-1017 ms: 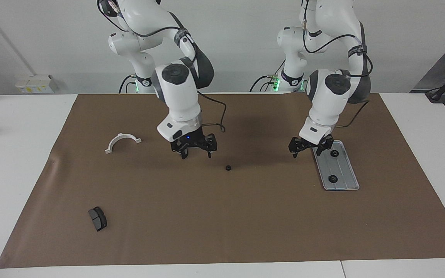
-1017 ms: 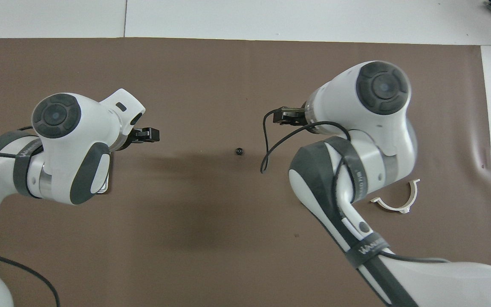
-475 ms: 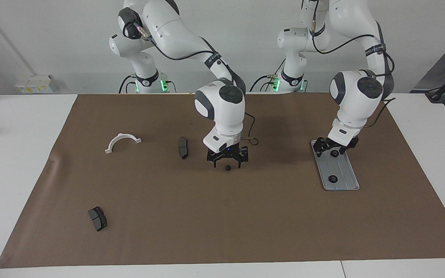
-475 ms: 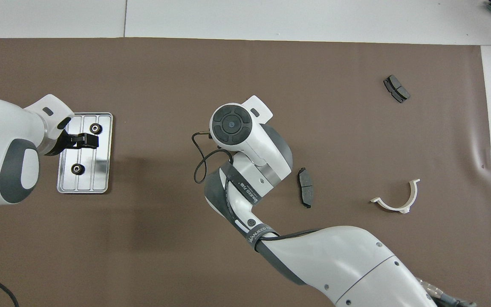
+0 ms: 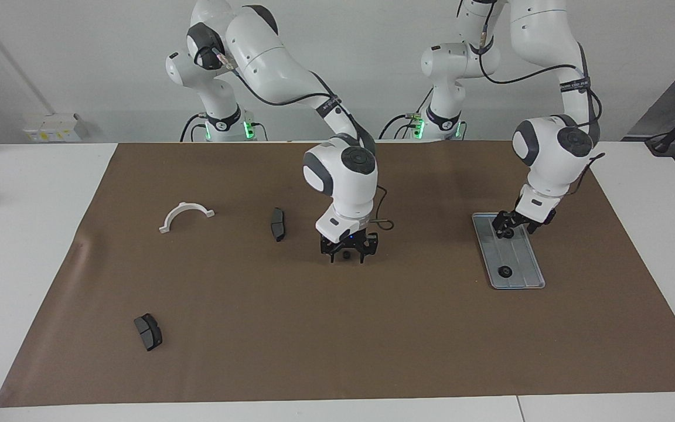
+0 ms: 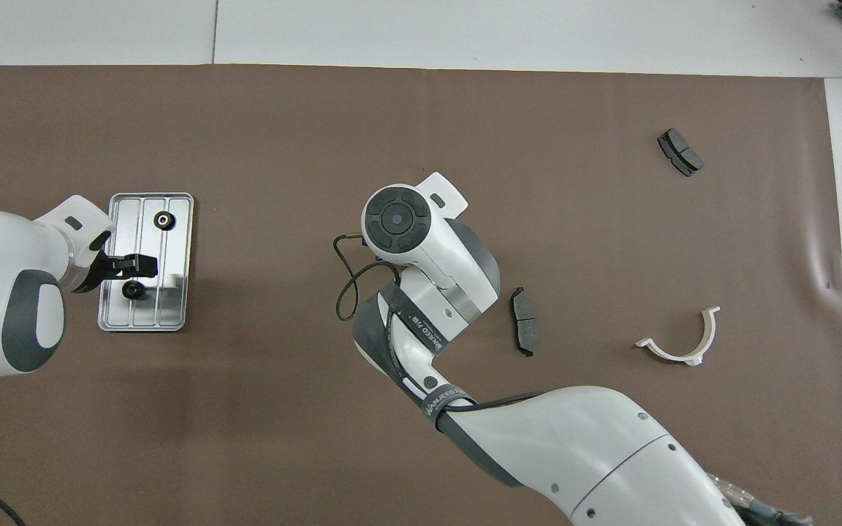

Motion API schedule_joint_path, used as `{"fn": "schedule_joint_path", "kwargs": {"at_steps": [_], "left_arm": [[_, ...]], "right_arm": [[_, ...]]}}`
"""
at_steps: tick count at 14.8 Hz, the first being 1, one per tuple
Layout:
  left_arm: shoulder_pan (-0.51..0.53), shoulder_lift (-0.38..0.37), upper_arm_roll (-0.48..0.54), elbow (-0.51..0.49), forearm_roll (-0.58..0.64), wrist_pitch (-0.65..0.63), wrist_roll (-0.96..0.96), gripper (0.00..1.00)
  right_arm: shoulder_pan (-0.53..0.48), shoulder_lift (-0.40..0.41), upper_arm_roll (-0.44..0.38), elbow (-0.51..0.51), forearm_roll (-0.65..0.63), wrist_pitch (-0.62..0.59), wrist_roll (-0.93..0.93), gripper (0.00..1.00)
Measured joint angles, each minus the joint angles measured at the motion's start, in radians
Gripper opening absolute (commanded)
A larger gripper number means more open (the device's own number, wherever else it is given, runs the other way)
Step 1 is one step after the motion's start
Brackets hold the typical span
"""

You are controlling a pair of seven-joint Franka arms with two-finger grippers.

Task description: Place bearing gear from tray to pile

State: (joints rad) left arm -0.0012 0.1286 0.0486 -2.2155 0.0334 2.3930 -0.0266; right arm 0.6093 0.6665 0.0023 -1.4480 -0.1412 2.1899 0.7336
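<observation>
The left gripper (image 5: 507, 232) is low over the tray (image 5: 522, 261), its fingers beside one bearing gear (image 6: 132, 290); they do not grasp it yet. The right gripper (image 5: 348, 254) stands around another gear (image 5: 345, 255) on the mat (image 5: 337, 340); its grip is unclear. A third gear (image 5: 505, 271) lies farther out in the tray.

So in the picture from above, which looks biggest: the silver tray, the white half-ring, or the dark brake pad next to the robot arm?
From largest to smallest, in the overhead view:
1. tray
2. white half-ring bracket
3. brake pad

The bracket and the pad are close in length, but the bracket spreads wider. All three lie flat on the mat, so the order looks fair.
</observation>
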Motion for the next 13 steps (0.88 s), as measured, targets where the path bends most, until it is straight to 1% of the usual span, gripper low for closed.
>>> {"fn": "schedule_joint_path", "kwargs": {"at_steps": [2,3,7,9,10,11,12,13], "left_arm": [[0.000,0.000,-0.001,-0.014,0.000,0.005,0.001,0.66],[0.000,0.000,-0.002,-0.018,0.000,0.006,0.001,0.64],[0.000,0.000,-0.003,-0.025,0.000,0.006,0.001,0.62],[0.000,0.000,-0.003,-0.028,0.000,0.006,0.001,0.61],[0.000,0.000,-0.003,-0.030,0.000,0.006,0.001,0.60],[0.000,0.000,-0.003,-0.031,0.000,0.006,0.001,0.60],[0.000,0.000,-0.003,-0.032,0.000,0.006,0.001,0.60],[0.001,0.000,-0.003,-0.032,0.000,0.006,0.001,0.60]], "right_arm": [[0.001,-0.001,0.005,-0.010,0.000,0.000,-0.001,0.61],[0.002,-0.003,0.009,-0.019,0.000,0.000,-0.002,0.61],[0.012,-0.010,0.014,-0.040,0.000,0.000,-0.002,0.58],[0.014,-0.013,0.014,-0.047,0.000,0.000,-0.005,0.52],[0.014,-0.013,0.014,-0.048,0.000,0.000,-0.010,0.47],[0.014,-0.013,0.014,-0.048,0.000,0.000,-0.014,0.34],[0.014,-0.013,0.014,-0.049,0.000,0.000,-0.016,0.11],[0.014,-0.013,0.014,-0.049,0.000,0.000,-0.017,0.00]]}}
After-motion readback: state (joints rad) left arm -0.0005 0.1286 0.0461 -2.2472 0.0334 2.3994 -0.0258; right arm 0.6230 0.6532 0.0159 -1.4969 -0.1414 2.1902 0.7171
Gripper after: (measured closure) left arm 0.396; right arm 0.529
